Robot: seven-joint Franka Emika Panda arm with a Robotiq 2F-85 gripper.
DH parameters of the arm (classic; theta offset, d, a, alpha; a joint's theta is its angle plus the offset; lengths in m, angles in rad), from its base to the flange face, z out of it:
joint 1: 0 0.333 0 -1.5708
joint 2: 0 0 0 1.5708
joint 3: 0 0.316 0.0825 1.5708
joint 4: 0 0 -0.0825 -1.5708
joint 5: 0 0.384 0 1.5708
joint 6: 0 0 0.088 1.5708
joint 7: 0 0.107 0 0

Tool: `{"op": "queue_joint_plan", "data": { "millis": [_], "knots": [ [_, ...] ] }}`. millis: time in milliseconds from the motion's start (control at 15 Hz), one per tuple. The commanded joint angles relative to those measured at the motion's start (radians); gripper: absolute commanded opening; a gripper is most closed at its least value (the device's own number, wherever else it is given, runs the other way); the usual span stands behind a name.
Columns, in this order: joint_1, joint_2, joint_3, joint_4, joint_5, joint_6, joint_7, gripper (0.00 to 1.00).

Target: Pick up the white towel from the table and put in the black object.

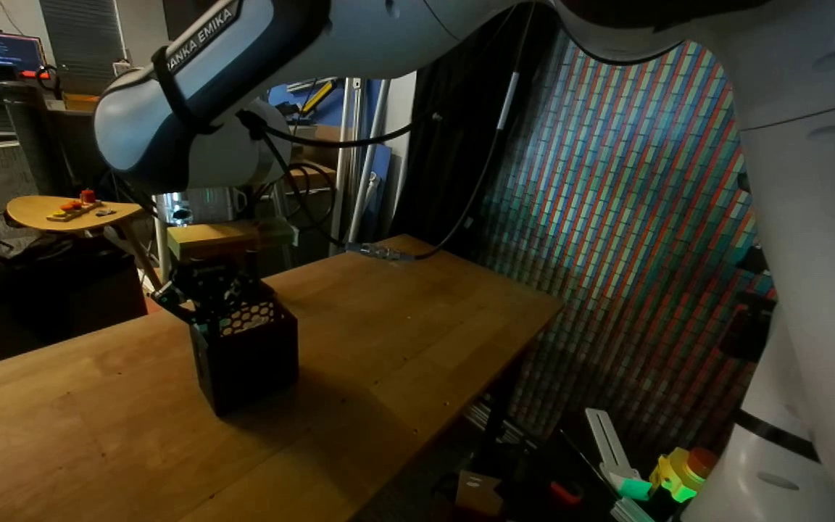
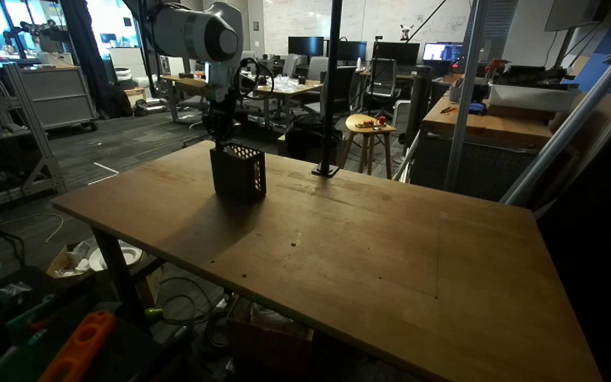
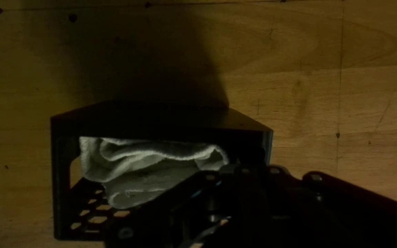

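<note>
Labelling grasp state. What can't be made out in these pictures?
Wrist view: whether the gripper is shut on the towel, hidden by the gripper's own bulk and deep shadow.
Wrist view: the towel's underside, hidden by its folds.
In an exterior view: the towel, behind the black box.
In an exterior view: the foot of the arm base, cut off by the bottom edge.
In an exterior view: text on the monitor, too small.

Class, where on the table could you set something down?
Free: in an exterior view, the brown wooden table right of the black perforated box and black upright post. Crowded: the box, with a crumpled white cloth towel inside and the black hand at its open top.
</note>
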Motion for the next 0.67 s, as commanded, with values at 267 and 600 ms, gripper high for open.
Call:
{"op": "queue_joint_plan", "data": {
  "millis": [267, 600],
  "knots": [
    [-0.035, 0.021, 0.005, -0.020, 0.076, 0.052, -0.066, 0.00],
    [-0.051, 0.032, 0.004, -0.016, 0.097, 0.059, -0.105, 0.00]
  ]
}}
